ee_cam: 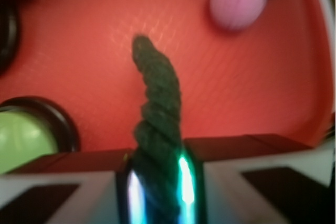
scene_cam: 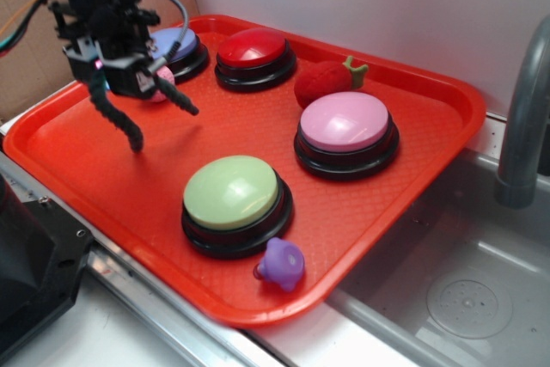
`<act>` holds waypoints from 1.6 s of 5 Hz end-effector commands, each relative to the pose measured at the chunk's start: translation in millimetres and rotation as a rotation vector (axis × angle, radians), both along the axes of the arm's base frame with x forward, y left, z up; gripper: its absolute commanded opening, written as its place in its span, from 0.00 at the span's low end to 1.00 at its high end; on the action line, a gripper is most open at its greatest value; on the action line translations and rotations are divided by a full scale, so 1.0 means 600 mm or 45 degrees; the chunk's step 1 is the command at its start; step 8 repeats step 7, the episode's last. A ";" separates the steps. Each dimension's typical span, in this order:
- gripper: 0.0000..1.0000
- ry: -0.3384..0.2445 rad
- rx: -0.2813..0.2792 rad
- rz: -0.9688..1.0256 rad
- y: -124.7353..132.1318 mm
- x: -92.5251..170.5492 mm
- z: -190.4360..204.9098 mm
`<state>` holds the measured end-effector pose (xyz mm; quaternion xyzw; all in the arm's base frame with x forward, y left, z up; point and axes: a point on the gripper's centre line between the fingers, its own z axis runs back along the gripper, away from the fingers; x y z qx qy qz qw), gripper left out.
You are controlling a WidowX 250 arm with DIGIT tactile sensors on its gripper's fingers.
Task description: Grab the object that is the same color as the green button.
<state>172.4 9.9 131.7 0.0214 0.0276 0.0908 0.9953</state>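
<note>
Dark grey-green braided rope [ee_cam: 157,124] sits clamped between the fingers [ee_cam: 157,184] in the wrist view, its lower part pinched at the bottom of the frame and one free end curving up over the red tray [ee_cam: 94,56]. In the exterior view the same rope [scene_cam: 120,122] hangs off the tray floor from the gripper [scene_cam: 129,83] at the tray's far left — the exact grip point is hard to make out there, lost against the black arm hardware.

Beside it, a second dark finger-like piece [scene_cam: 176,96] juts out to the right; it is the rope's other end. The pink ball [scene_cam: 161,85] is mostly hidden behind the gripper in the exterior view, and blurred at the top right of the wrist view.

The green button [scene_cam: 232,202] stands near the tray's front edge, well apart from the rope — in the wrist view only a cut-off sliver of its dome and black base shows at lower left. A blue button [scene_cam: 176,47] is partly covered by the arm. Red button [scene_cam: 254,56], pink button [scene_cam: 346,133], plush strawberry [scene_cam: 331,81] and a small purple piece [scene_cam: 282,264] sit clear.
</note>
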 end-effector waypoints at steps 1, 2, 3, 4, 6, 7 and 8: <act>0.00 -0.224 0.062 -0.126 0.019 0.033 0.147; 0.00 -0.325 0.037 -0.254 0.043 0.055 0.166; 0.00 -0.328 0.017 -0.302 0.070 0.062 0.162; 0.00 -0.237 -0.091 -0.269 0.089 0.050 0.128; 0.00 -0.193 -0.076 -0.321 0.049 0.018 0.110; 0.00 -0.211 -0.083 -0.310 0.047 0.024 0.111; 0.00 -0.211 -0.083 -0.310 0.047 0.024 0.111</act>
